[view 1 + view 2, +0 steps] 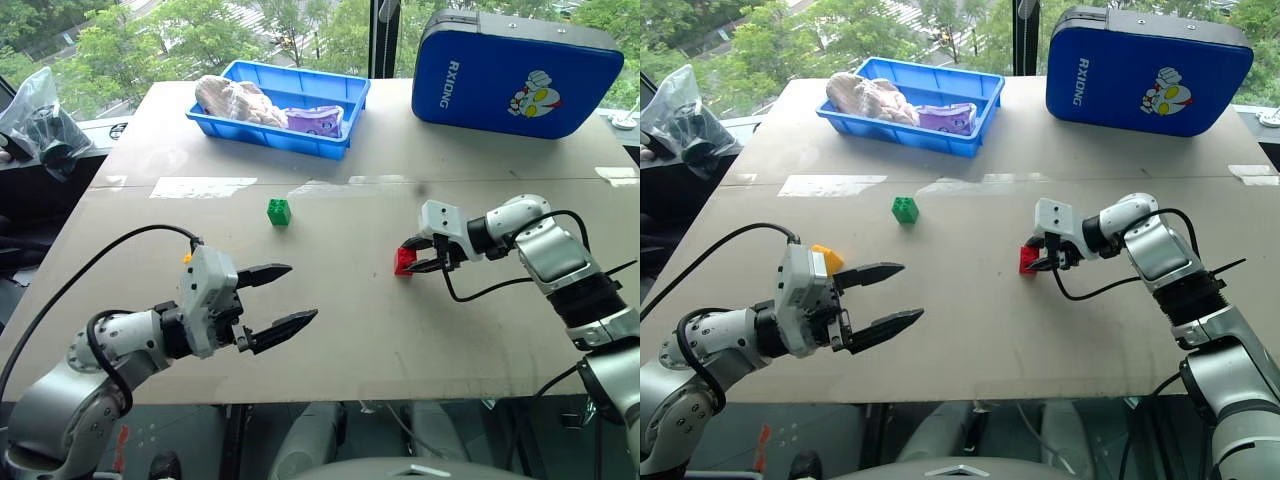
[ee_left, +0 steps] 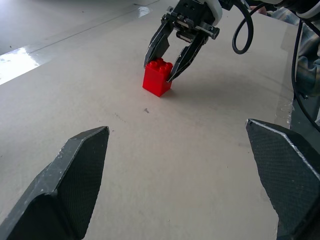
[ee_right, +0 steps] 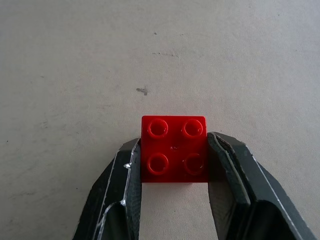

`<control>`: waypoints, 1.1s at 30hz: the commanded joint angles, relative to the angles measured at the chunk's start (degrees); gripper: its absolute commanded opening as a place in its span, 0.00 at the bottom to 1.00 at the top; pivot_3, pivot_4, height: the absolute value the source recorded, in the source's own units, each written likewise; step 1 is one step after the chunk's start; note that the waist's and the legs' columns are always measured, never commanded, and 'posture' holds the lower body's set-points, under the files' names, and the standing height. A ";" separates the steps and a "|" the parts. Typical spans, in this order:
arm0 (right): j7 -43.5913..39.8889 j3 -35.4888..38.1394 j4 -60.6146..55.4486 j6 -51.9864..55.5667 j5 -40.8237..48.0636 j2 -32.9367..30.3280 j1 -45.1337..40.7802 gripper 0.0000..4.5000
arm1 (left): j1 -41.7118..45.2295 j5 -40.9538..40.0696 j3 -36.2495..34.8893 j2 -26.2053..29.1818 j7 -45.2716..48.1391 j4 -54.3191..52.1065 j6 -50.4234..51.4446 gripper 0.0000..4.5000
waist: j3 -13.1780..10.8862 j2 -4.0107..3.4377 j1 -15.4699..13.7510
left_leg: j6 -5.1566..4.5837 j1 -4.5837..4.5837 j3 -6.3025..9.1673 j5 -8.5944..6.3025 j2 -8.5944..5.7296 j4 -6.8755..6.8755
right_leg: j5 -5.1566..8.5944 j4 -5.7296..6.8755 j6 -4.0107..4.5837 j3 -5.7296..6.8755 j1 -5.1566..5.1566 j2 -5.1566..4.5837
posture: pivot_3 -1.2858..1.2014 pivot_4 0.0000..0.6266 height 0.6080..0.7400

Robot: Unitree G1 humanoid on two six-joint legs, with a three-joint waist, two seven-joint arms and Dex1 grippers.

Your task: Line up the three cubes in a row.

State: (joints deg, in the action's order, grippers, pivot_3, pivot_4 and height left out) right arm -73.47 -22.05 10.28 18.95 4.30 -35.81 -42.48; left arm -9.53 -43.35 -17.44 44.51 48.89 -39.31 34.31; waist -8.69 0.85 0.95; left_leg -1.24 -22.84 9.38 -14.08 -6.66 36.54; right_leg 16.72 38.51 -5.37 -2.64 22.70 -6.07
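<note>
The bench (image 1: 330, 330) is a broad, pale board. At its far edge stand a blue case (image 1: 515, 72) with a cartoon figure on the right and a blue tray (image 1: 285, 125) left of centre, holding a pale wrapped bundle and a purple packet. Beyond are windows with trees outside, and a grey plastic bag (image 1: 38, 110) sits at the far left.

The left claw (image 1: 280, 300) hangs above the near left of the bench with its fingers spread wide and nothing between them. The right claw (image 1: 412, 257) reaches in from the right, tipped down, with its fingers set on either side of the red cube (image 1: 403, 262). The cube sits on the bench and the pads look to touch its sides, but whether they grip or are letting go I cannot tell.

The green cube (image 1: 279, 211) stands alone towards the middle, well apart from the red one and farther back. The yellow-orange cube (image 1: 827, 257) lies near left, just behind the left claw's housing.

As I judge it, no row exists yet. The three cubes form a loose triangle, so at least two must be shifted into line.
</note>
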 commanded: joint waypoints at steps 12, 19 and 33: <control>1.39 15.21 -16.68 6.95 14.93 -2.41 7.36 0.99 | 12.65 2.88 -1.79 -2.28 -20.70 8.85 10.98 1.00 | -0.01 0.01 -0.77 | 0.00 -0.02 0.18 0.00 -0.01 0.00 | 0.00 -0.01 0.00 0.15 -0.01 -0.01 | 0.52 0.24 1.00; 13.50 28.62 -36.57 13.30 20.34 -5.11 20.53 0.99 | 34.81 7.60 6.26 -4.92 -32.18 23.82 24.92 1.00 | 0.00 0.05 -1.72 | 0.01 -0.05 0.33 0.00 -0.12 0.09 | 0.00 0.02 0.00 0.26 -0.07 -0.05 | 0.52 0.24 1.00; 20.16 45.75 -55.20 17.12 33.58 -11.01 37.03 0.99 | 49.60 22.29 13.99 -19.77 -40.04 47.18 18.67 1.00 | -0.03 0.20 -0.80 | 0.01 -0.11 0.30 0.00 -0.14 0.38 | 0.00 0.25 -0.02 0.22 -0.10 -0.05 | 0.52 0.24 1.00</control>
State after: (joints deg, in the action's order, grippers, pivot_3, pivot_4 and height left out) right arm -54.65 21.64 -42.71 35.81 36.66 -46.11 -5.96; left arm 38.66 -22.80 -3.48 25.04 9.45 6.72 55.47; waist -8.72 1.05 0.15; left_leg -1.23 -22.94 9.69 -14.08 -6.80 36.95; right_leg 16.71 38.78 -5.39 -2.39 22.58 -6.12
